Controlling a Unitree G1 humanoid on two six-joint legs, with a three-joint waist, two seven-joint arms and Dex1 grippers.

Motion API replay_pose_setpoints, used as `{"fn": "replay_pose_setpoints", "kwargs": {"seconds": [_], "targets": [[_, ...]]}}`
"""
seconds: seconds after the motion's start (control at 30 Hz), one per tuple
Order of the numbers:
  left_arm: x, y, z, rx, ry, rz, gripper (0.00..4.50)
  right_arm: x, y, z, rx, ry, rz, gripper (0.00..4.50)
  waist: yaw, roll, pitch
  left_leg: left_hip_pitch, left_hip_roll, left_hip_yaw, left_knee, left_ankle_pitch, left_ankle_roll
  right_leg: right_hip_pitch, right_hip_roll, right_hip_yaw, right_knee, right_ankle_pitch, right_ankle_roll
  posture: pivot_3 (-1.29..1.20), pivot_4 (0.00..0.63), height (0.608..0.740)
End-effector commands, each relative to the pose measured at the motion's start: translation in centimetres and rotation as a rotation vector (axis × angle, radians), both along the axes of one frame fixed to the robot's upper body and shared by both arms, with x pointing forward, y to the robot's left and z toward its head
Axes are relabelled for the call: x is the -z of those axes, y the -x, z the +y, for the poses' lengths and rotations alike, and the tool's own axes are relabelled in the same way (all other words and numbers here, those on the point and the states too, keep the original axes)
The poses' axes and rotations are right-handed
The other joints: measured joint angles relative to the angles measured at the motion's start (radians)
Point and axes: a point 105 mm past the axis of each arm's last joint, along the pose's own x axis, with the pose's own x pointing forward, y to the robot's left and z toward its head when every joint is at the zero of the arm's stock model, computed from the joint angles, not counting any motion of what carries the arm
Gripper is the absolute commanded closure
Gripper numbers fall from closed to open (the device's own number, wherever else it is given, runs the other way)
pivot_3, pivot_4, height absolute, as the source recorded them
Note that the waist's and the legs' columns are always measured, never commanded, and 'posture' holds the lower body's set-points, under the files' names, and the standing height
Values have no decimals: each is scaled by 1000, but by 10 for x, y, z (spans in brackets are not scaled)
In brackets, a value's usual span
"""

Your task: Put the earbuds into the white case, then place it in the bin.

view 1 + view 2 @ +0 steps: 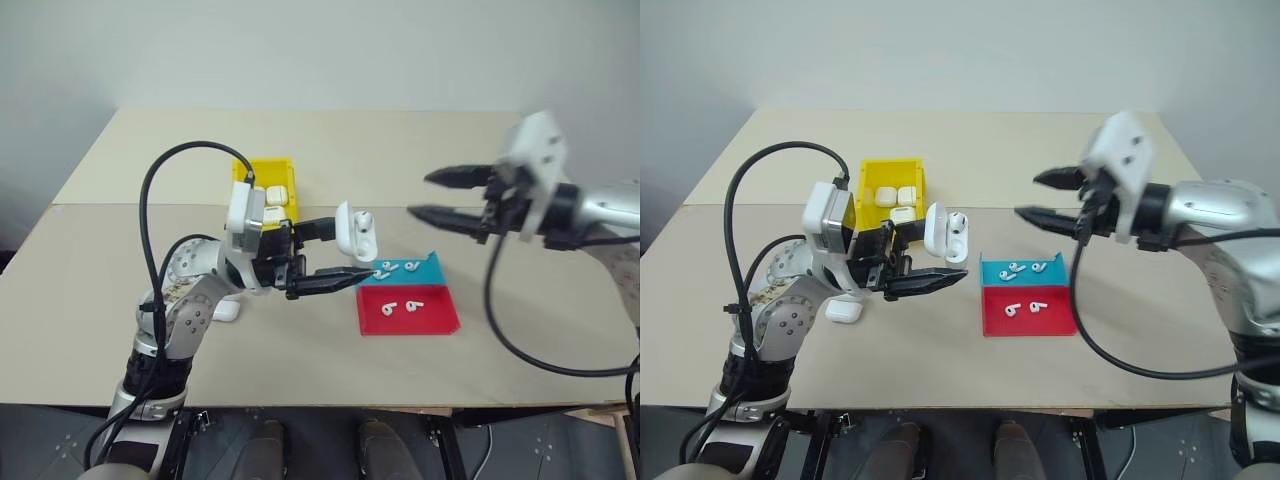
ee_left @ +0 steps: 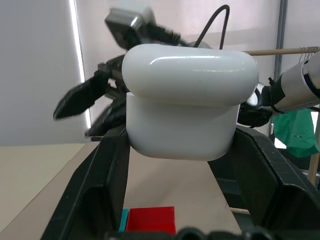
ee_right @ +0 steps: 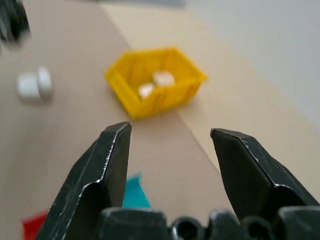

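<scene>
We see the white case (image 1: 943, 233) held up above the table (image 1: 970, 150), lid flipped open, an earbud seated inside, clamped between the left gripper's (image 1: 923, 255) black fingers. Just beside it lie the earbuds (image 1: 1015, 268): loose ones on a blue tray (image 1: 1052, 273), two more on the red tray (image 1: 1050, 318) touching it. The yellow bin (image 1: 872, 180), holding several closed cases, sits behind the left arm. Another case (image 1: 844, 312) rests near the left arm. The right gripper (image 1: 1040, 198) hovers empty, jaws wide apart.
</scene>
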Motion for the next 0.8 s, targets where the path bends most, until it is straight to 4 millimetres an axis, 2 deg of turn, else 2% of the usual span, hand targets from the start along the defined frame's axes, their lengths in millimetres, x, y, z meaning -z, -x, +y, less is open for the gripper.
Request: {"fn": "replay_pose_setpoints", "kwargs": {"seconds": [0.03,0.27,0.43,0.6,0.8], "targets": [[-9,4,4,-21,29,-58,1759,13,-13,4,-95,214,-14,1395,2,0,0,0,0,0,0,0,0,0,0,0,0,0,0,0,150,740],[-8,0,9,-80,39,-67,1759,51,-34,16,-320,608,29,1395,6,0,0,-1,0,0,0,0,0,-1,0,0,-1,0,0,0,150,740],[-12,-1,12,-109,49,-92,1759,59,-53,30,-371,671,81,1395,6,0,0,-1,0,-1,0,0,0,-1,-1,0,0,0,0,0,150,740],[-11,0,15,-126,47,-101,1759,76,-56,39,-435,763,138,1395,9,0,0,-1,0,-5,0,0,0,-1,-1,-1,1,0,0,0,150,740],[-11,2,15,-133,50,-105,1759,93,-62,39,-443,835,166,1395,8,1,0,-1,0,-7,0,0,0,-1,-1,-1,3,0,0,0,150,740]]}}
